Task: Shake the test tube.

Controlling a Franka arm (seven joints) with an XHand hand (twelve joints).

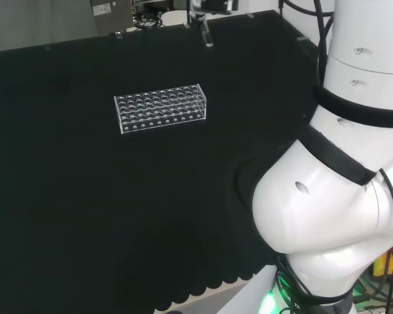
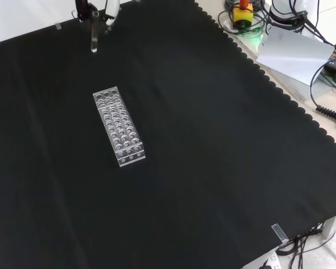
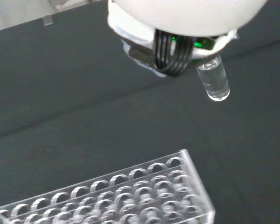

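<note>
Nearest the arm's base the black cloth [image 1: 85,216] lies bare, the white arm [image 1: 340,196] bulking over its edge in the head view. Farther out sits the clear rack [image 1: 160,108], lying flat on the cloth, below the hand and well apart from it; in the front view it runs lengthwise down the cloth. Beyond it, up at the far edge, the hand [image 2: 95,8] hangs in the air, clamped on the tube [image 2: 93,38], which points down from the fingers, clear of the cloth. From the wrist the tube's rounded end sticks out beneath the hand, away from the rack's holes.
</note>
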